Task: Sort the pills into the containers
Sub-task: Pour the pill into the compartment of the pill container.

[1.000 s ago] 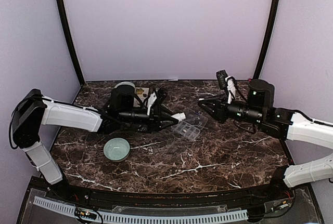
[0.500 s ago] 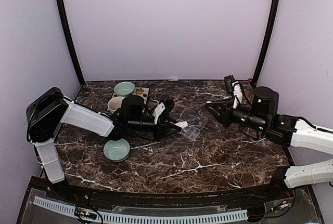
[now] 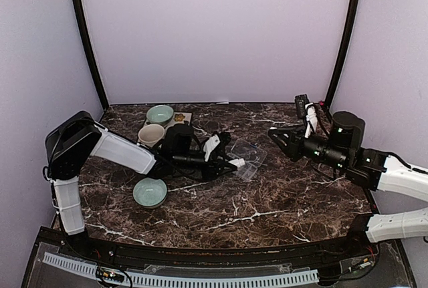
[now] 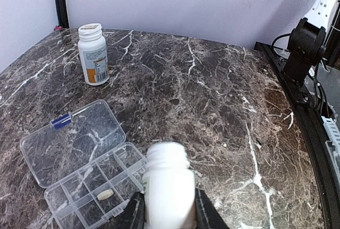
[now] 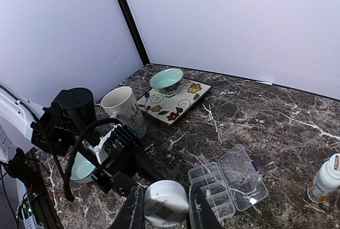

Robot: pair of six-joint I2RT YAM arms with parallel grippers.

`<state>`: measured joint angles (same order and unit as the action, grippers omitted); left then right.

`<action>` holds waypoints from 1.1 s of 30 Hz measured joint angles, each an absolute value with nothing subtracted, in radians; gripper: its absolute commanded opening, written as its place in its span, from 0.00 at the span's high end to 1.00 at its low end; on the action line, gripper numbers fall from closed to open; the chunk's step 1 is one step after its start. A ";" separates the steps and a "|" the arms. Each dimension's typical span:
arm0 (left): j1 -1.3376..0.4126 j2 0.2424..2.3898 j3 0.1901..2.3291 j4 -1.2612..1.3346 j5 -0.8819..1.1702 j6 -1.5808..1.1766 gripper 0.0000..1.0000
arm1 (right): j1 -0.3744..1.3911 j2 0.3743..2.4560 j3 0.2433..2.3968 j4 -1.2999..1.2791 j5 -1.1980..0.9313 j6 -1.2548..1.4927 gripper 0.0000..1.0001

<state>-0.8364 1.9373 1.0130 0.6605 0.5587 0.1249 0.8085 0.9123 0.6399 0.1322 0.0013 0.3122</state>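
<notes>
- The left gripper (image 4: 169, 211) has its jaws closed on a white bottle (image 4: 169, 178), held just beside the compartments of the pill organiser (image 4: 98, 184)
- The right gripper (image 5: 164, 214) clamps a white bottle (image 5: 166, 201) cap – held up, well to the right of the box
- The pill organiser lies open mid-table, lid flat – one pale pill (image 4: 105, 194) in a compartment
- A second bottle (image 4: 93, 53) stands upright beyond it

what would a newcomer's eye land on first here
The left claw grips a white bottle at the edge of the open pill organiser in the middle of the table, where a single pale pill lies in one compartment. On the right side, the right claw holds a white bottle cap up off the table.
</notes>
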 measured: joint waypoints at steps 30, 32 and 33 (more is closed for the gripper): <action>-0.858 2.054 1.156 0.487 0.480 0.202 1.00 | 0.809 0.894 0.631 0.105 0.027 0.335 0.87; -0.859 2.060 1.162 0.477 0.476 0.203 1.00 | 0.809 0.894 0.630 0.104 0.027 0.336 0.87; -0.860 2.063 1.163 0.474 0.473 0.204 1.00 | 0.809 0.894 0.630 0.104 0.027 0.336 0.87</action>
<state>-0.8597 2.0628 1.1629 0.4740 0.4732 0.2035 0.8085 0.8940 0.6296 0.1043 0.0273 0.3355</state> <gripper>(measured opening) 0.265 0.215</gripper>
